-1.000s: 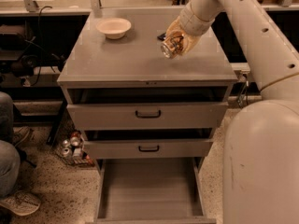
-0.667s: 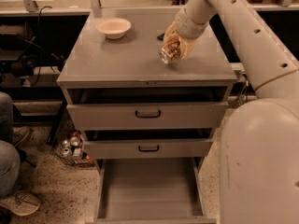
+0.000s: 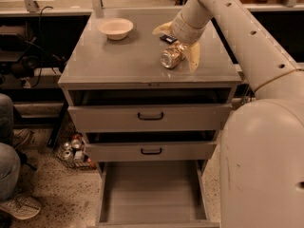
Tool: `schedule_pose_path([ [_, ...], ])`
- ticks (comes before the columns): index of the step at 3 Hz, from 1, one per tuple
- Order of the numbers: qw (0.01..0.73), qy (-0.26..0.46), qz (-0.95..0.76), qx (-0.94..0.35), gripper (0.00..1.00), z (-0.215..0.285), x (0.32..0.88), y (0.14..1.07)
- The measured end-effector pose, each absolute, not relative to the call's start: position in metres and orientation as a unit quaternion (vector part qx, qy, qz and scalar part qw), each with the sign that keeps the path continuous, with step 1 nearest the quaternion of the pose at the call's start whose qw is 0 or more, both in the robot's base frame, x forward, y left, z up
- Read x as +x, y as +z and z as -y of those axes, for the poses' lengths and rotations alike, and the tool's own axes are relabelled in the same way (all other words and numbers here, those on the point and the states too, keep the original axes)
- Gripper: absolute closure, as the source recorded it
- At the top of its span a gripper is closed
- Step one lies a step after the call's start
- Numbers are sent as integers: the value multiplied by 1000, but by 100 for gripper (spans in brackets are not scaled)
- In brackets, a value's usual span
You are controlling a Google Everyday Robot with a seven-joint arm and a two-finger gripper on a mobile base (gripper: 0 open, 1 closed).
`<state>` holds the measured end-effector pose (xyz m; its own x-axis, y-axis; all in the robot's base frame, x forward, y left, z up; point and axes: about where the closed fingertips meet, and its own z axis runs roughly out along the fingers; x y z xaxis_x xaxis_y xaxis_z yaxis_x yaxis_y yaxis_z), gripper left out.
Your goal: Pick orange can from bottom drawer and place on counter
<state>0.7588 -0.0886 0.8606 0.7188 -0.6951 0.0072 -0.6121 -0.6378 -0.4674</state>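
moved: the gripper (image 3: 176,55) has carried the orange can (image 3: 171,57) lower, near the counter (image 3: 109,63)
jaws: pinching the can, tilted on its side
bottom drawer (image 3: 152,194): open, can gone
handling: light, thin, dented, slippery; grip mid-body gently

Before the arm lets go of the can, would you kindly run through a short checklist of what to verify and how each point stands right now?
1. Can out of the drawer: ok. The orange can is up at counter level and the bottom drawer floor shows nothing on it.
2. Can over the counter, not past its edge: ok.
3. Can resting on the surface: cannot tell; it lies tilted, top toward the camera.
4. Gripper hold: ok, its fingers are closed around the can.
5. Room around the drop spot: ok. The bowl sits well to the side; a small dark object lies just behind the can.
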Motion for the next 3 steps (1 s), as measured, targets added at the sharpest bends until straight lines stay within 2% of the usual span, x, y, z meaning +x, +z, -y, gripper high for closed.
schedule_pose_path([
  [1, 233, -83, -392, -886, 0, 106, 763, 861],
  [2, 276, -86, -438, -851, 0, 139, 772, 886],
  [3, 332, -109, -510, -786, 0, 198, 779, 923],
])
